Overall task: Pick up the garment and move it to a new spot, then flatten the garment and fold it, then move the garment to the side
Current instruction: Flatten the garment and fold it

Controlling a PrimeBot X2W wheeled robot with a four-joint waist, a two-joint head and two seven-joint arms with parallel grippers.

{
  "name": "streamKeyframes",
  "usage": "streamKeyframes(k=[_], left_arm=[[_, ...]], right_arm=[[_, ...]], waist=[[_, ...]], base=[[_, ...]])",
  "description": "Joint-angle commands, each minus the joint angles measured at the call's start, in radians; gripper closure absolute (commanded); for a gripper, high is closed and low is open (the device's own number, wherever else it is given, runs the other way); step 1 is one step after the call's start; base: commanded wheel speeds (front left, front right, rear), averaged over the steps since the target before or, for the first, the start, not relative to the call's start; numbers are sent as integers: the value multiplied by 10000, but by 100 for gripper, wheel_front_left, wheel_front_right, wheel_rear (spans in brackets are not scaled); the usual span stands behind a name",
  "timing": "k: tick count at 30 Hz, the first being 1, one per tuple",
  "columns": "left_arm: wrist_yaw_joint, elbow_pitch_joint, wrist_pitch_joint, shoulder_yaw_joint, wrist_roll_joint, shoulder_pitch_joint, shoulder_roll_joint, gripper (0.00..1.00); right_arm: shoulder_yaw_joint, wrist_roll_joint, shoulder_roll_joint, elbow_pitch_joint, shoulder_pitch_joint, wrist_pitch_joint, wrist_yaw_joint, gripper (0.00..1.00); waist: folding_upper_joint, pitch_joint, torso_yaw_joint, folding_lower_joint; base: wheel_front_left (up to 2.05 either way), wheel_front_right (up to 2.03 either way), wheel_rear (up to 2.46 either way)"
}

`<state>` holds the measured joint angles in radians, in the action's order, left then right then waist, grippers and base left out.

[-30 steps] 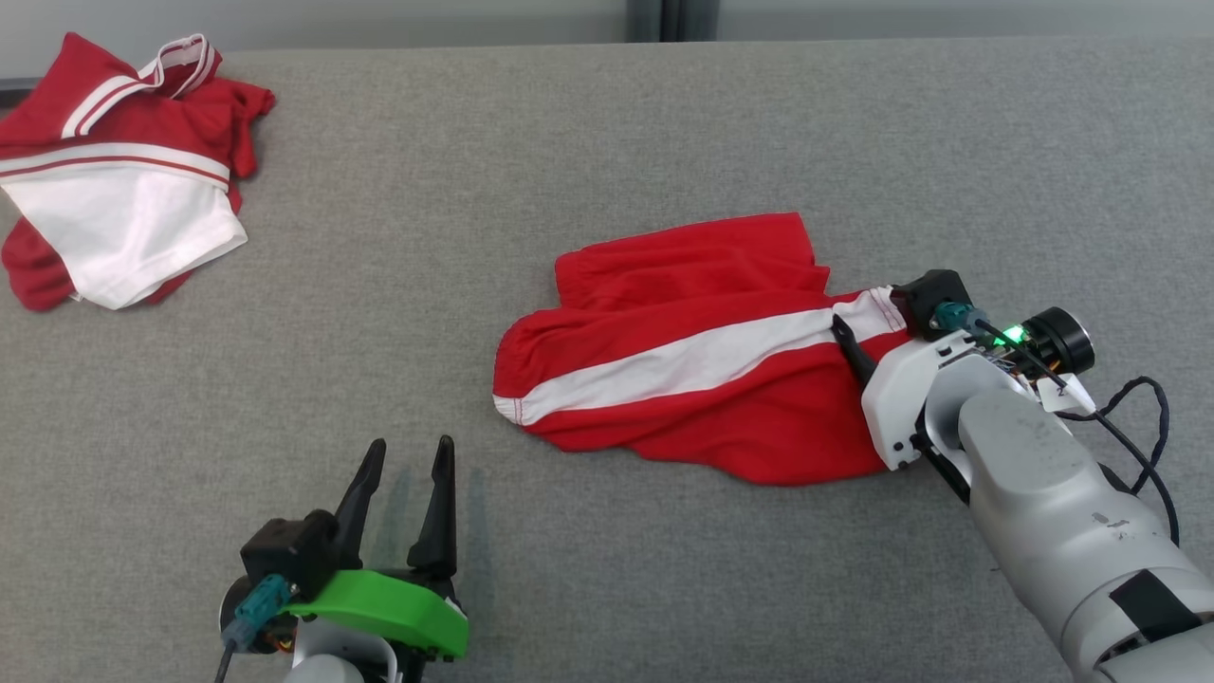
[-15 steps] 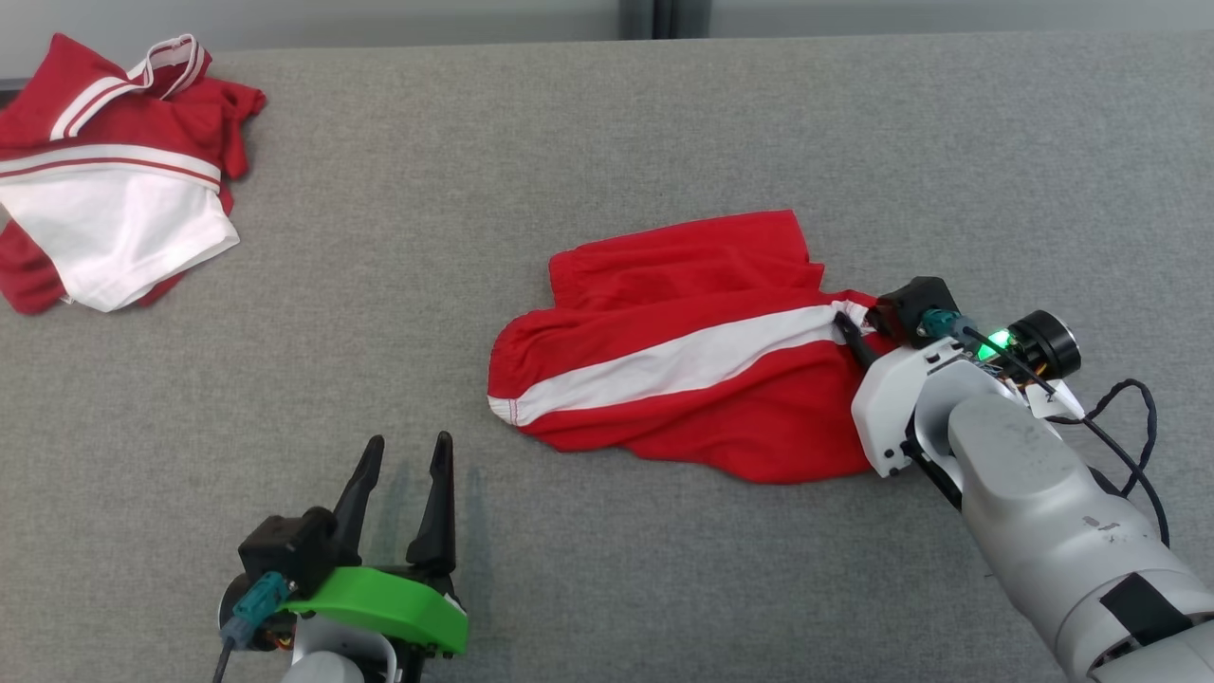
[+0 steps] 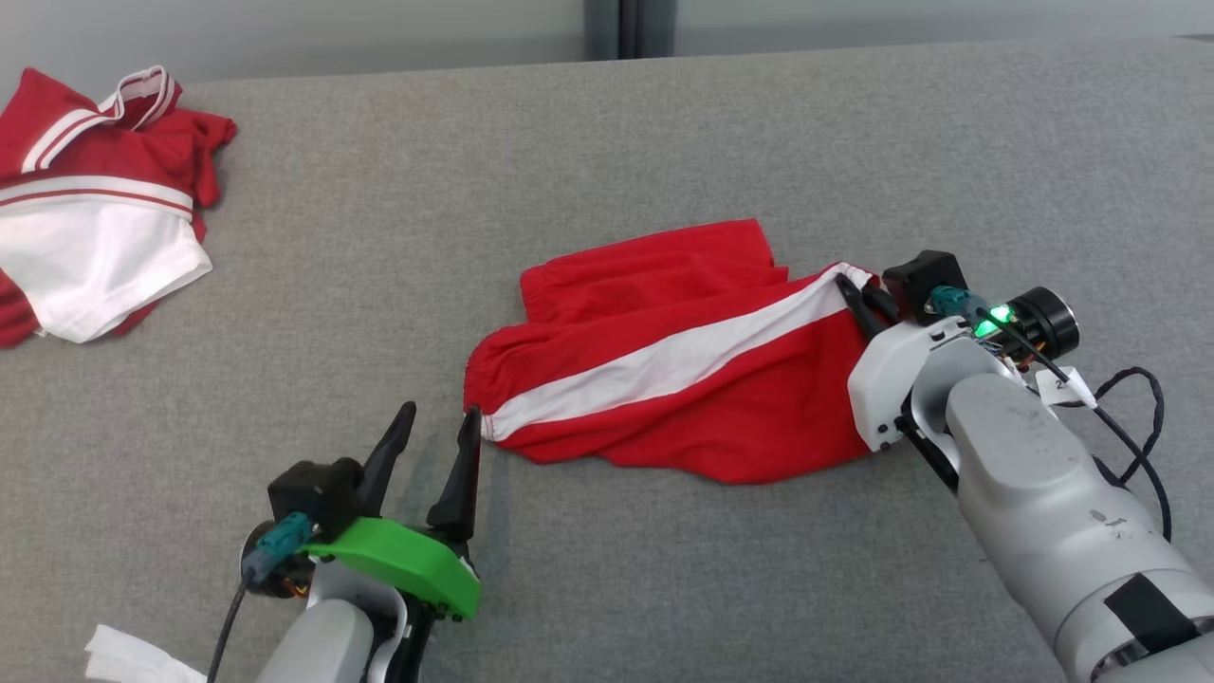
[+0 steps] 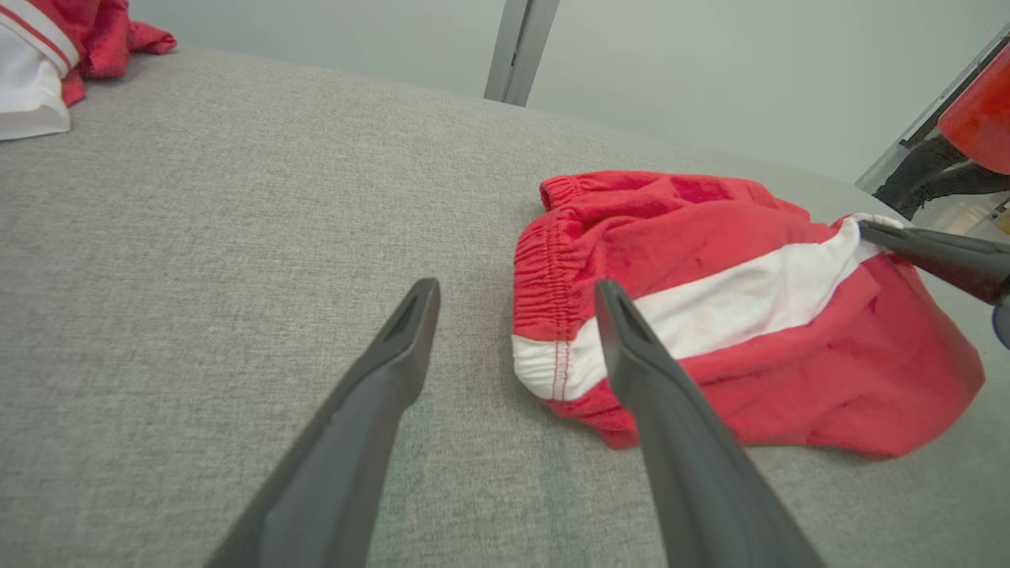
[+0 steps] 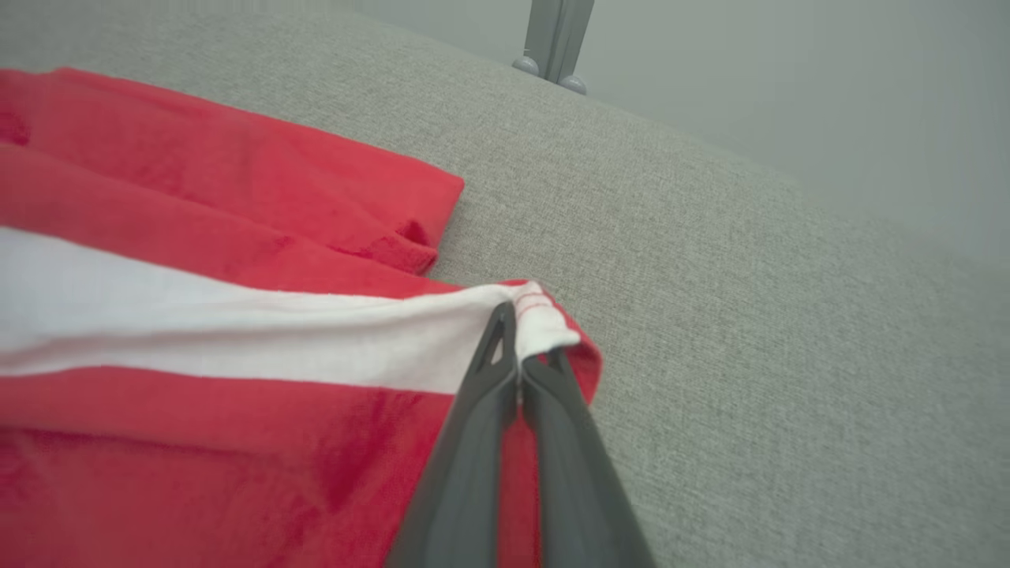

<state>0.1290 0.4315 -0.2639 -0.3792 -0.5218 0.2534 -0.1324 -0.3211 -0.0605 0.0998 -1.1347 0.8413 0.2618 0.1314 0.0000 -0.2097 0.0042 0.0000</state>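
1. We are looking at a red garment (image 3: 683, 379) with a white stripe. It is lying crumpled on the grey tabletop (image 3: 664, 133), right of the middle.
2. Our right hand (image 5: 513, 315) is pressing its fingers together on the garment's right corner, at the stitched end of the stripe. We cannot tell whether that corner is lifting off the tabletop.
3. Our left hand (image 3: 439, 417) is holding its fingers apart and gripping nothing, just beside the garment's elastic left end. One fingertip is sitting close to the stripe's left end, and we cannot tell whether it is touching the cloth.
4. In the head view, the right arm's white housing (image 3: 877, 379) is covering part of the garment's lower right edge.
5. A second garment (image 3: 95, 218), red and white, is lying at the tabletop's far left, well apart, and the frame edge is cutting it off.
6. Something white (image 3: 133, 655) and crumpled is poking in at the head view's bottom left. Too little is showing for us to tell what it is.
7. In the left wrist view, a red shape (image 4: 982, 110) at the right edge is blurring out, and we cannot identify it.
8. A grey post (image 3: 621, 28) is standing behind the tabletop, and the frame is cutting off its top.
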Motion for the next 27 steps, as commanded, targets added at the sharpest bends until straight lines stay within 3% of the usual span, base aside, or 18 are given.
streamKeyframes(k=[1,10,17,18,19,20,21,22,24,27], left_arm=[[34,271,76,-186,-300,274,-169,0],[35,1281,860,-1480,-1920,987,-968,0],[35,1208,768,-2555,-2903,1317,-1360,1],[35,1175,761,-2692,-3023,1345,-1397,9],[35,1130,711,-2878,-3143,1403,-1480,26],[35,1087,632,-2974,-3211,1450,-1548,37],[35,1079,555,-3085,-3311,1496,-1600,60],[35,1051,479,-3177,-3353,1528,-1632,69],[35,944,332,-3340,-3473,1596,-1689,100],[35,627,126,-3474,-3613,1689,-1909,100]], right_arm=[[-43,-115,21,233,-220,42,-14,100],[-547,-638,171,1389,-630,44,-14,100],[-830,-1033,330,1827,-766,-30,-14,100],[-846,-1070,344,1866,-769,-44,-14,100],[-864,-1122,363,1915,-780,-46,-14,100],[-870,-1134,385,1955,-789,-62,-14,100],[-872,-1174,413,2007,-798,-69,-14,100],[-864,-1201,434,2041,-806,-68,-14,100],[-837,-1216,473,2111,-824,-68,-14,100],[-783,-1266,534,2219,-843,-74,-14,100]], waist=[[0,100,-175,0],[0,71,-636,0],[0,-43,-797,0],[0,-57,-804,0],[0,-74,-810,0],[0,-86,-814,0],[0,-100,-818,0],[0,-103,-816,0],[0,-104,-804,0],[0,-68,-779,0]], base=[[0,0,0],[0,0,0],[0,0,0],[0,0,0],[0,0,0],[0,0,0],[0,0,0],[0,0,0],[0,0,0],[0,0,0]])
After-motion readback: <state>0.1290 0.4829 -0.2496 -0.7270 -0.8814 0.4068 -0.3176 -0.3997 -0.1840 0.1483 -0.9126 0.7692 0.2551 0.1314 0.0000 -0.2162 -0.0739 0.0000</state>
